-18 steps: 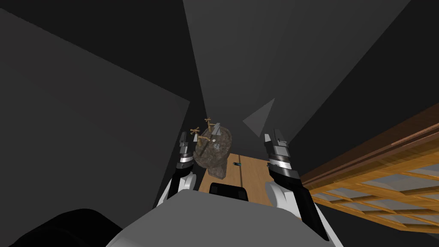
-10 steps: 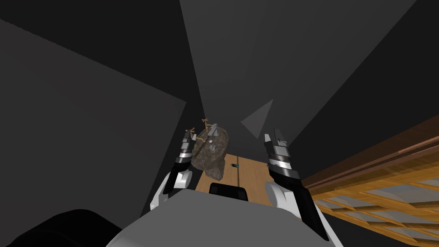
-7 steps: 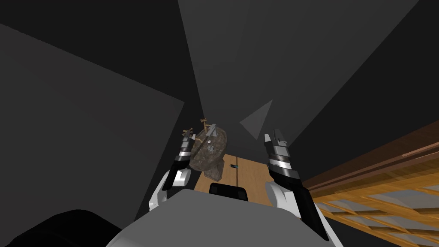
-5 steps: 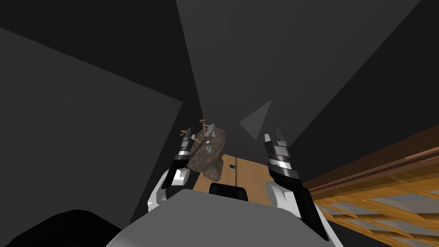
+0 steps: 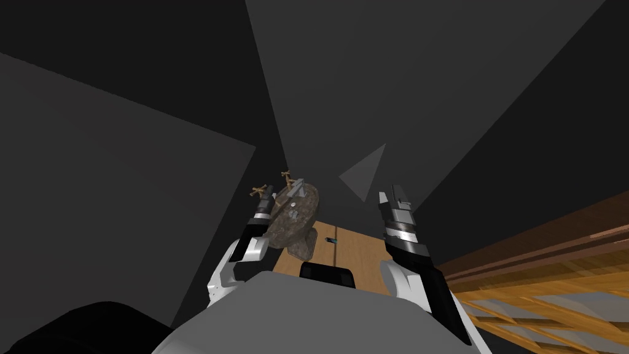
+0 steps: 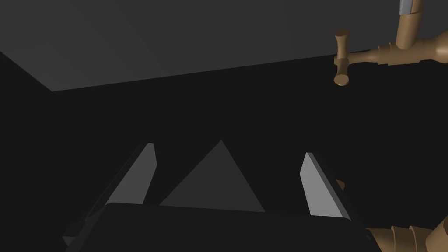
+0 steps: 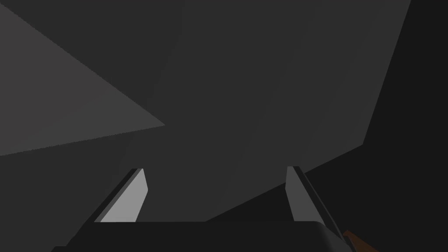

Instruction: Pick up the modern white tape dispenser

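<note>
A small dark object with a teal spot (image 5: 332,239) lies on the wooden counter (image 5: 359,258), just right of the stone basin (image 5: 293,215); I cannot tell whether it is the tape dispenser. My left gripper (image 5: 265,198) is raised against the basin's left side, near the brass tap handles (image 5: 260,190). In the left wrist view it (image 6: 228,151) is open and holds nothing, with a brass tap handle (image 6: 342,57) beyond its fingers. My right gripper (image 5: 393,195) hangs over the counter's right part; in the right wrist view it (image 7: 216,169) is open and holds nothing.
Dark grey walls close in behind the basin and at the left. A brown rail with an orange wooden lattice (image 5: 540,301) runs along the lower right. The stone basin stands on a pedestal (image 5: 302,246) at the counter's left end.
My view has turned slightly, so the basin and counter sit further left. My left arm has swung outward to the left along the basin. The right arm holds its place.
</note>
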{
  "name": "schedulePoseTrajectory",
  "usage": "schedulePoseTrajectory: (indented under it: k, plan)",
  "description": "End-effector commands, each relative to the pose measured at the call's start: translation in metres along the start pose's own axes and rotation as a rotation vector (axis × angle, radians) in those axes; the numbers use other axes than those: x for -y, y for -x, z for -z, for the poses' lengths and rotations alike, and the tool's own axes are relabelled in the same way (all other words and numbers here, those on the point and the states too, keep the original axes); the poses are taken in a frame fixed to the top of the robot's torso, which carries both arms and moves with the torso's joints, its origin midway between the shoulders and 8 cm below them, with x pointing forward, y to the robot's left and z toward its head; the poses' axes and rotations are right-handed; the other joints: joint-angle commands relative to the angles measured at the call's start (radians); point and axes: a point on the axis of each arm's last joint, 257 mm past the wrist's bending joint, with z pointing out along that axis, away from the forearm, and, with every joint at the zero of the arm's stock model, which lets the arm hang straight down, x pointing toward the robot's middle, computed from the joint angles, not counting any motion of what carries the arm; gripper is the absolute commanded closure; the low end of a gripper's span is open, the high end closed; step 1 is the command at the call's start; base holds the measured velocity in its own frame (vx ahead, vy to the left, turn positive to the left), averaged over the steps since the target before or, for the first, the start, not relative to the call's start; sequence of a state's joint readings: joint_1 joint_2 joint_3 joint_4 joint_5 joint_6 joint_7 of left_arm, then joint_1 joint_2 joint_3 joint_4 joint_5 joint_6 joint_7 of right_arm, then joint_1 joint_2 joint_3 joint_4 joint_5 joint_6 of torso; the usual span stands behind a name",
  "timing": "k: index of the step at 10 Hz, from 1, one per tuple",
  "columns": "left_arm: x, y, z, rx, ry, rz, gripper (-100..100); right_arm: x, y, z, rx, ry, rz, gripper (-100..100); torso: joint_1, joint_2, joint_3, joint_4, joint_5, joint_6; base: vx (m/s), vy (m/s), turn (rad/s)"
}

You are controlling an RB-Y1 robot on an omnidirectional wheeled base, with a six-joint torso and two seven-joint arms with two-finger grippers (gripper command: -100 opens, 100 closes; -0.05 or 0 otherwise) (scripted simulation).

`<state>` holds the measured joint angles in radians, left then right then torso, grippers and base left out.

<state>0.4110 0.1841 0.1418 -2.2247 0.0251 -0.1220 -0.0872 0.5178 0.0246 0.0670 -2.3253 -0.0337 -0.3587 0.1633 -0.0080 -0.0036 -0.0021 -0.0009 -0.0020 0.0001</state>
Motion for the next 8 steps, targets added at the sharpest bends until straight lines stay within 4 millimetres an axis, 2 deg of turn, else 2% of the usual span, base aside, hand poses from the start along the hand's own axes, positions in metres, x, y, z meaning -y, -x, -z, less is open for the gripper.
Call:
schedulePoseTrajectory:
  k: [1, 2, 4, 5, 6, 7, 8]
  plan:
    - [-0.008, 0.001, -0.001, -0.001, 0.032, -0.008, -100, 0.0, 0.0, 0.0, 0.0, 0.0, 0.0, 0, 0.0, 0.0, 0.0, 0.0, 0.0, 0.0, 0.019, -0.045, 0.001]
    - [-0.012, 0.012, -0.005, 0.012, 0.052, -0.058, -100, 0.0, 0.0, 0.0, 0.0, 0.0, 0.0, 0, 0.004, 0.001, 0.001, 0.0, 0.001, 0.0, 0.034, -0.077, 0.032]
    - [-0.021, 0.011, -0.004, 0.008, 0.087, -0.057, -100, 0.0, 0.0, 0.0, 0.0, 0.0, 0.0, 0, 0.002, 0.001, 0.001, 0.0, 0.001, 0.0, 0.023, -0.08, 0.014]
    - [-0.025, 0.023, -0.008, 0.022, 0.107, -0.106, -100, 0.0, 0.0, 0.0, 0.0, 0.0, 0.0, 0, 0.004, 0.002, 0.001, 0.0, 0.001, 0.0, 0.029, -0.104, 0.026]
    - [-0.032, 0.023, -0.007, 0.019, 0.135, -0.106, -100, 0.0, 0.0, 0.0, 0.0, 0.0, 0.0, 0, 0.002, 0.001, 0.001, 0.0, 0.001, 0.0, 0.039, -0.107, 0.034]
    - [-0.035, 0.035, -0.011, 0.034, 0.153, -0.153, -100, 0.0, 0.0, 0.0, 0.0, 0.0, 0.0, 0, 0.002, 0.001, 0.001, 0.0, 0.0, 0.0, 0.043, -0.151, 0.045]
    - [-0.04, 0.035, -0.01, 0.032, 0.173, -0.153, -100, 0.0, 0.0, 0.0, 0.0, 0.0, 0.0, 0, -0.001, 0.0, 0.0, 0.0, 0.0, 0.0, 0.043, -0.142, 0.031]
